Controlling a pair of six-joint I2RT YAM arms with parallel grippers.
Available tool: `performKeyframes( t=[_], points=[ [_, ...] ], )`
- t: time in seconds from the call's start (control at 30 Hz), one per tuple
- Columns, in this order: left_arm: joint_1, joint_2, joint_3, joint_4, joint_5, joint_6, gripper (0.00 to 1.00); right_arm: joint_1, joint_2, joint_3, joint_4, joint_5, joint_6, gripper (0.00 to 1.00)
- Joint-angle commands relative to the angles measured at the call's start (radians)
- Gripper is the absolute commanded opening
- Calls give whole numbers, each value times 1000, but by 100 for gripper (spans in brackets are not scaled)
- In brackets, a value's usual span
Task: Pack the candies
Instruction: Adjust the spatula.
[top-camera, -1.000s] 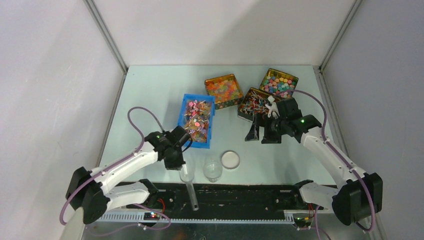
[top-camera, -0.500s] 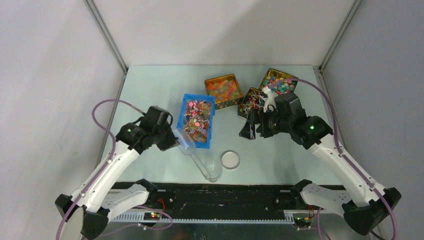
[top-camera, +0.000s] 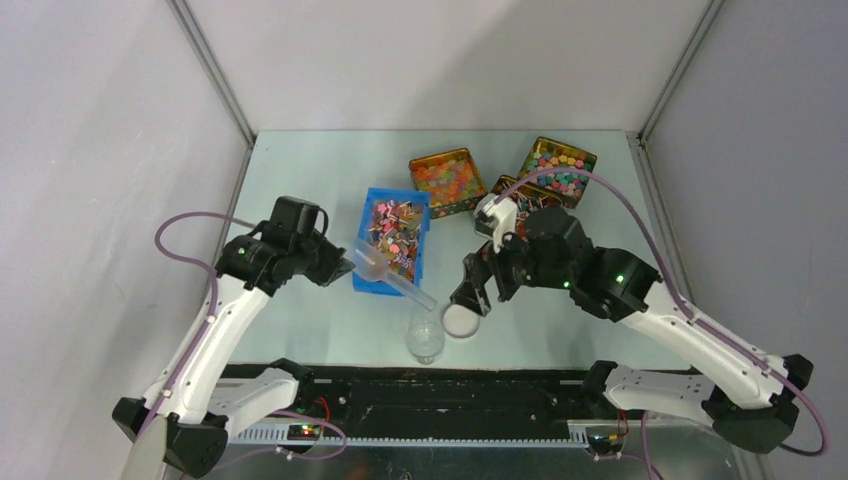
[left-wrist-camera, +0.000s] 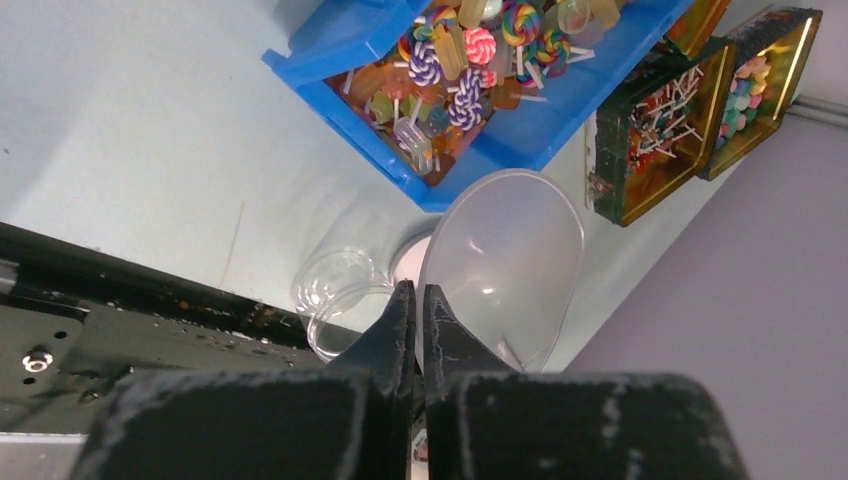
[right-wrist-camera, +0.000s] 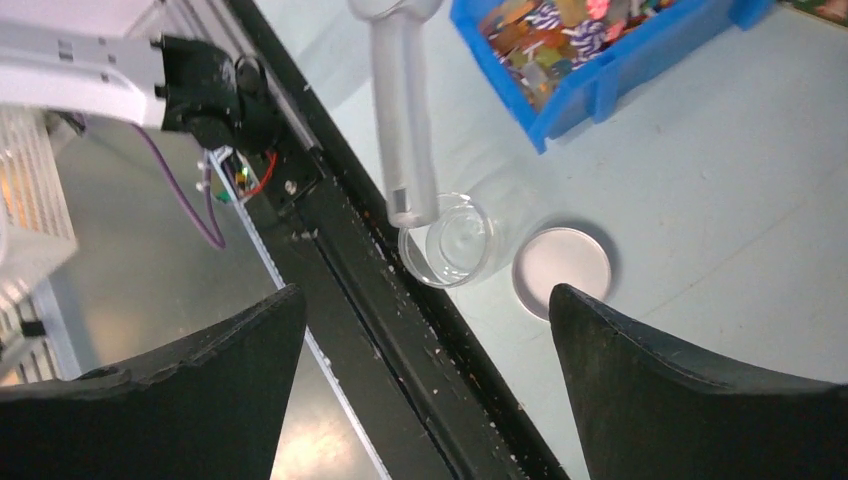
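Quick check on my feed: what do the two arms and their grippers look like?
Both the left arm and the right arm have white links with black joints, each with a small green light near the wrist. A purple cable loops along each. The left gripper and right gripper have black, wedge-shaped fingers.

walls (top-camera: 450, 60): plain white | frame posts (top-camera: 215, 75): grey metal | tabletop (top-camera: 300, 180): pale green

We count three gold tins (top-camera: 458, 208), one blue bin (left-wrist-camera: 545, 130) and one clear scoop (left-wrist-camera: 500, 260). We see one jar (right-wrist-camera: 480, 235), one lid (right-wrist-camera: 562, 270), and candies (left-wrist-camera: 450, 60) beyond counting.
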Motion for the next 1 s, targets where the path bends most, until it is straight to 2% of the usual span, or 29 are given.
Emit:
performKeyframes(
  t=[0.0,0.2,0.37,0.63,0.97],
  points=[
    [17,16,10,39,103,-73,0,99,54,35,42,103,-83,92],
    [20,30,-3,69,164,-81,0,195,129,60,65,180,-125,88],
    [20,15,-30,104,192,-91,0,271,194,104,54,344,-153,83],
    [20,4,-55,118,205,-109,0,376,239,113,51,495,-243,75],
    [20,4,-74,136,228,-108,0,412,298,127,9,598,-254,69]
  ],
)
